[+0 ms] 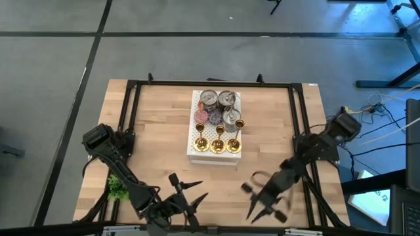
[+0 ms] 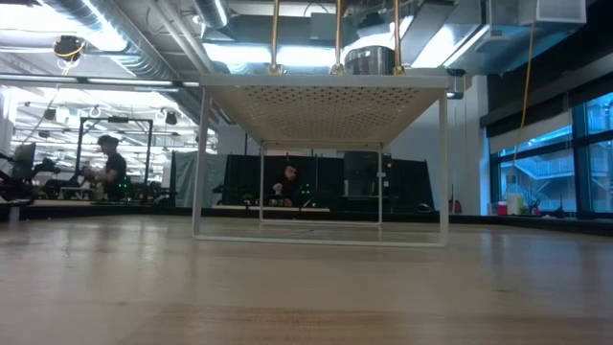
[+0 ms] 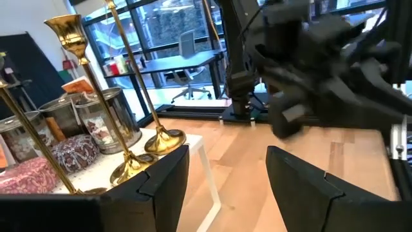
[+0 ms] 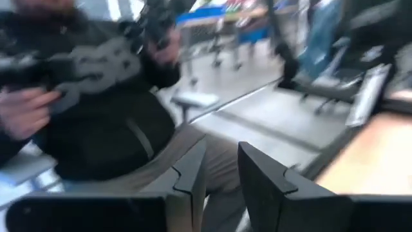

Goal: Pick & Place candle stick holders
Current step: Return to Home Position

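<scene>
High view: the candle stick holders (image 1: pixel 217 144) stand in a row on the white shelf (image 1: pixel 195 99) at the centre of the bench (image 1: pixel 157 137). Left gripper (image 1: pixel 191 193) at lower centre-left and right gripper (image 1: pixel 262 211) at lower centre-right, both with jaws parted and empty.

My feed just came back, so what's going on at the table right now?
Nothing is being handled. The left gripper and right gripper are both open and empty, over the near end of the table, well clear of the shelf. Gold holders stand in a row along the shelf's near edge, with silver tins behind them. The right wrist view shows a person beyond the table.
</scene>
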`<state>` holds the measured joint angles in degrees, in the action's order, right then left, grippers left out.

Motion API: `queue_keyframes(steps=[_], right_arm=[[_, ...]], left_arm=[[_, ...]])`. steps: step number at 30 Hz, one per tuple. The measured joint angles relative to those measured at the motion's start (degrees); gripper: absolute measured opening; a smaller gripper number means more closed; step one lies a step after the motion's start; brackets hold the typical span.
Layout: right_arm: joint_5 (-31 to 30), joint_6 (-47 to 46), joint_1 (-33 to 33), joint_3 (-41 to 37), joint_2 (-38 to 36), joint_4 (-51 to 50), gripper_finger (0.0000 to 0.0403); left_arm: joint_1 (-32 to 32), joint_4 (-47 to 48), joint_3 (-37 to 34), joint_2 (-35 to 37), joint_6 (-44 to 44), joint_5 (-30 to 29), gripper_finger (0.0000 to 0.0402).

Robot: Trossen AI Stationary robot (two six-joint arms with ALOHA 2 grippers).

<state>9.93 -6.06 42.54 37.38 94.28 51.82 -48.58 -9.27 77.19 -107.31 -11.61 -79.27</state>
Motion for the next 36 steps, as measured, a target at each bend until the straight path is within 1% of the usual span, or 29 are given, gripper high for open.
queue_keyframes(steps=[2, 4, 6, 8, 10, 12, 13, 16, 18, 19, 21, 24, 28, 33, 36], right_arm=[[-4.2, 0.5, 0.7, -5.6, -5.3, 3.3, 0.009], [-11.4, 0.3, 2.7, -11.1, -11.0, 5.1, 0.009], [-21.7, -1.4, 5.9, -15.6, -16.8, 5.1, 0.0089], [-33.0, -2.6, 9.4, -19.0, -22.2, 2.8, 0.0089], [-42.7, -2.3, 12.1, -21.2, -26.7, 0.0, 0.0089], [-48.5, 0.1, 13.6, -22.5, -30.9, -2.5, 0.0089], [-49.5, 1.3, 13.9, -22.9, -32.9, -3.9, 0.0089], [-49.0, 4.7, 13.1, -23.3, -39.1, -9.8, 0.0089], [-45.8, 6.3, 11.9, -23.3, -43.4, -14.5, 0.0089], [-44.1, 6.7, 11.2, -23.3, -45.4, -16.9, 0.0089], [-41.3, 7.2, 9.5, -23.3, -49.6, -22.1, 0.0089], [-38.3, 7.7, 6.6, -23.3, -55.1, -28.5, 0.0089], [-35.1, 8.6, 2.4, -23.3, -60.5, -34.1, 0.0089], [-29.2, 9.1, -3.9, -23.3, -63.4, -36.3, 0.0089], [-24.2, 9.1, -7.3, -23.3, -63.4, -36.2, 0.0089]], left_arm=[[0.0, 0.9, 0.0, 0.0, -0.7, -0.1, 0.0203], [0.0, 1.5, 0.0, 0.0, -1.0, -0.1, 0.0203], [0.0, 2.5, 0.0, 0.0, -1.1, -0.2, 0.0203], [0.0, 3.2, 0.0, 0.0, -1.9, -0.4, 0.0203], [0.0, 4.4, 0.0, 0.0, -3.8, -0.6, 0.0203], [0.2, 5.6, 0.0, 0.0, -5.6, -0.6, 0.0203], [0.3, 6.3, 0.0, 0.0, -6.5, -0.6, 0.0203], [0.7, 7.9, 0.0, 0.1, -7.6, -1.1, 0.0203], [1.1, 11.6, 0.0, 1.0, -8.5, -0.5, 0.0203], [1.4, 14.2, 0.0, 1.5, -10.3, 0.0, 0.0203], [1.9, 21.6, 0.0, 3.0, -15.9, 0.4, 0.0203], [2.5, 32.9, 0.0, 4.6, -26.7, 0.9, 0.0203], [2.5, 46.0, 0.0, 5.8, -37.2, 0.4, 0.0203], [2.5, 62.9, 0.0, 6.9, -53.1, -1.3, 0.0203], [2.3, 68.7, 0.0, 7.0, -59.9, -2.4, 0.0203]])
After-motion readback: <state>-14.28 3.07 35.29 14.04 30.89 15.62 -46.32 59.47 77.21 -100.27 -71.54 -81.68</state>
